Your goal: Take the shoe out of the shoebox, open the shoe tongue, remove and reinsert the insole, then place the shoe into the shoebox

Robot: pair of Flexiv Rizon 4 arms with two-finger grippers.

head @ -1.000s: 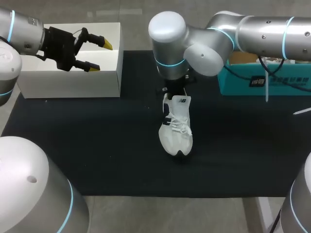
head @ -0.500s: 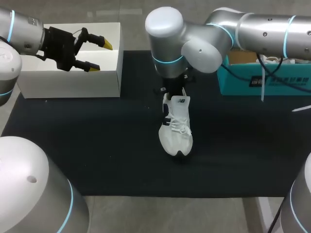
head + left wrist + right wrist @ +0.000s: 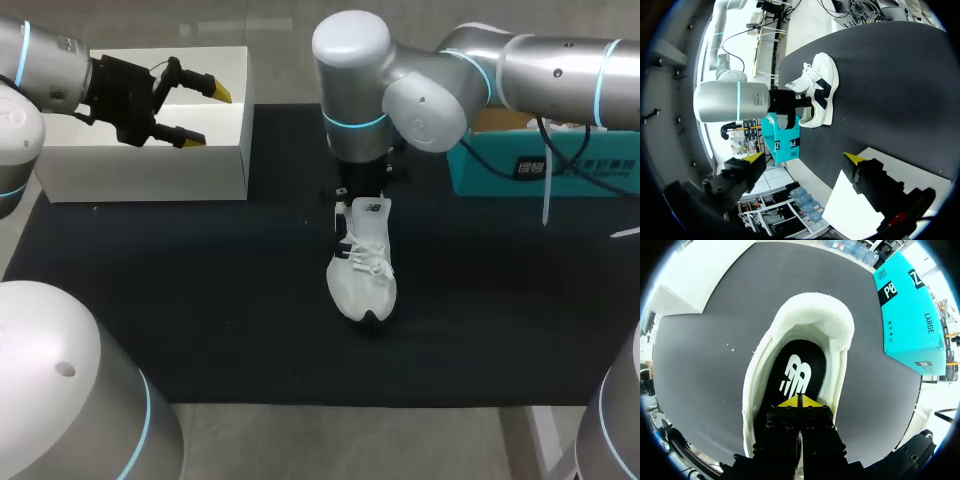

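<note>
A white shoe [image 3: 362, 265] with a dark side mark lies on the black mat, toe toward the front edge. My right arm reaches in past the middle, and its gripper [image 3: 352, 194] stands over the shoe's heel opening. In the right wrist view that gripper [image 3: 800, 401] is shut, its yellow tips pressed together just above the black insole [image 3: 796, 374] inside the shoe [image 3: 816, 316]. My left gripper [image 3: 192, 112] hangs open over the white shoebox [image 3: 150, 172] at the back left. The left wrist view shows its gripper [image 3: 805, 158] empty, with the shoe [image 3: 821, 90] far ahead.
A teal box [image 3: 540, 168] stands at the back right, close behind my right arm; it also shows beside the shoe [image 3: 910, 310]. The black mat [image 3: 200, 310] covers the table's middle. White rounded robot housings sit at the front corners.
My right arm's elbow has swung slightly to the right above the shoe. The shoe and my left arm have stayed in place.
</note>
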